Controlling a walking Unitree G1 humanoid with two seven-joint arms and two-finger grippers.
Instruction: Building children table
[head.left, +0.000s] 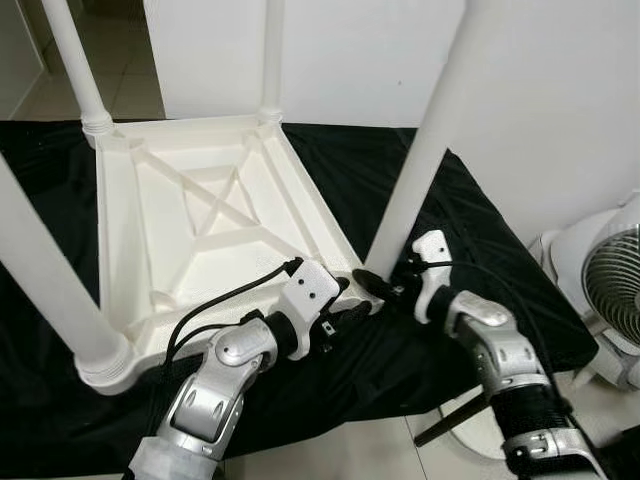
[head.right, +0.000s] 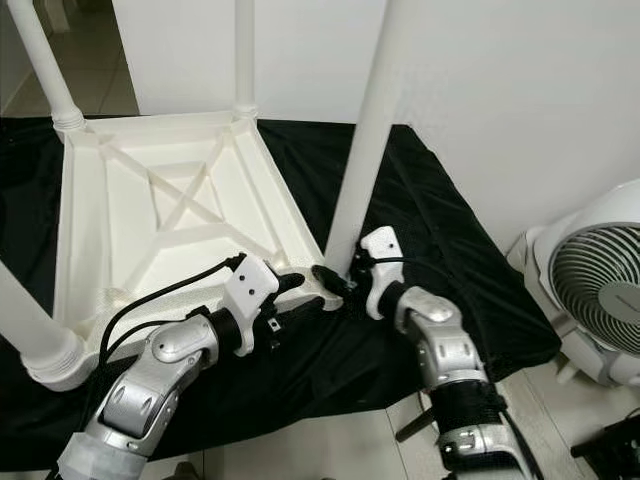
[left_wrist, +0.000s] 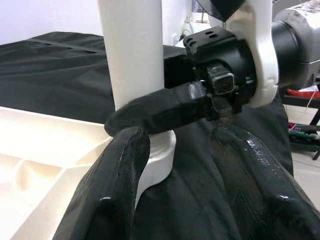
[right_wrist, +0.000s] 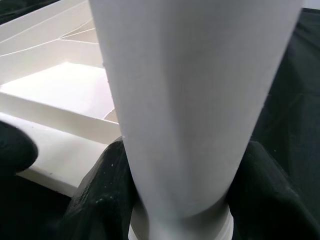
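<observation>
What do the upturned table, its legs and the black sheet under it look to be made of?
Table top and near leg: likely moulded plastic, white, smooth, slightly glossy, with cast ribs underneath. Sheet: thin black fabric, wrinkled, faint sheen. The right gripper clasps that leg's base.

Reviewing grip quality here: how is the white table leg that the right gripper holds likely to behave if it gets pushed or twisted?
The leg looks like smooth, glossy plastic, so the right gripper may slip on it when twisting. It is probably stiff and light, being a hollow-looking tube. Tall and seated only at the corner of the upturned table, it would likely lever or wobble if pushed high up.
</observation>
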